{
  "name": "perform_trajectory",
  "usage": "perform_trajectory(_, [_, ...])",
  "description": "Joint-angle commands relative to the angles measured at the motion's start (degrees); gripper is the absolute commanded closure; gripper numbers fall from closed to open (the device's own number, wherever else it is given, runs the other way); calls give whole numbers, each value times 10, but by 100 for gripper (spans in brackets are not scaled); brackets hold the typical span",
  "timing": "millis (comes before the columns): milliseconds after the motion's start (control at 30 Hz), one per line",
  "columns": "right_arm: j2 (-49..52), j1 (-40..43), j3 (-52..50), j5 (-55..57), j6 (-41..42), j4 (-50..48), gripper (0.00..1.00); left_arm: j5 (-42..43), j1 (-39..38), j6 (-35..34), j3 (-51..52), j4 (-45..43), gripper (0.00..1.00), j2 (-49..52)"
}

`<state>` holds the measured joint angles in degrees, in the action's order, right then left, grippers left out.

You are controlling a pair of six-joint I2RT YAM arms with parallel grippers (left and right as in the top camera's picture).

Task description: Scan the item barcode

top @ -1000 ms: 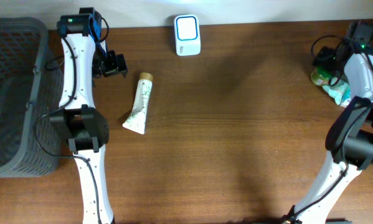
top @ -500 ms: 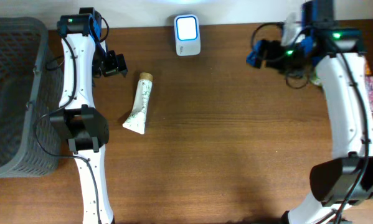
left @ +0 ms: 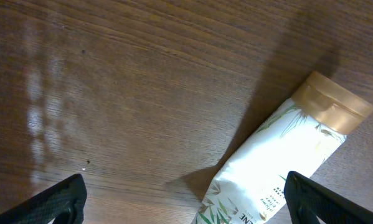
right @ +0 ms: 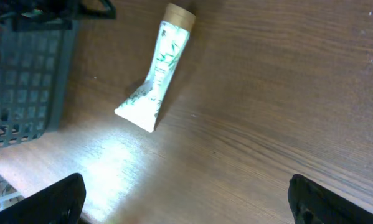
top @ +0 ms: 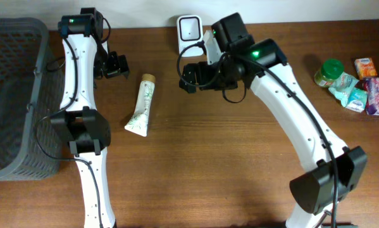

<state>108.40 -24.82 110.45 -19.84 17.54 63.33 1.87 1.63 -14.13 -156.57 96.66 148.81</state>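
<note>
The white tube [top: 142, 106] lies flat on the table [top: 240, 158], left of centre, with its cap pointing far. The left gripper [top: 118, 66] hangs just left of the cap and the right gripper [top: 189, 76] hangs near the scanner [top: 189, 28], both with jaws spread and empty.

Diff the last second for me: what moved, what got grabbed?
The right gripper swung from the table's far right edge leftward across it, ending close to the scanner and right of the tube. Its jaws are open, with nothing taken or released. The left gripper, tube, scanner and basket stayed put.
</note>
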Motion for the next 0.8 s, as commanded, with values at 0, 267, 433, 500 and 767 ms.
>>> perform_trajectory(0, [7, 9, 0, 112, 5, 3, 1, -4, -1, -1, 0, 1, 1, -23])
perform_trajectory(267, [7, 188, 0, 128, 5, 59, 1, -2, -1, -1, 0, 0, 1, -23])
perform_trajectory(433, [7, 223, 0, 128, 5, 59, 1, 146, -2, 25, 4, 1, 1, -23])
perform_trajectory(500, [7, 223, 0, 128, 5, 59, 1, 298, -10, 85, 4, -2, 0, -21])
perform_trajectory(767, [7, 223, 0, 128, 5, 59, 1, 49, -146, 42, 59, 1, 1, -21])
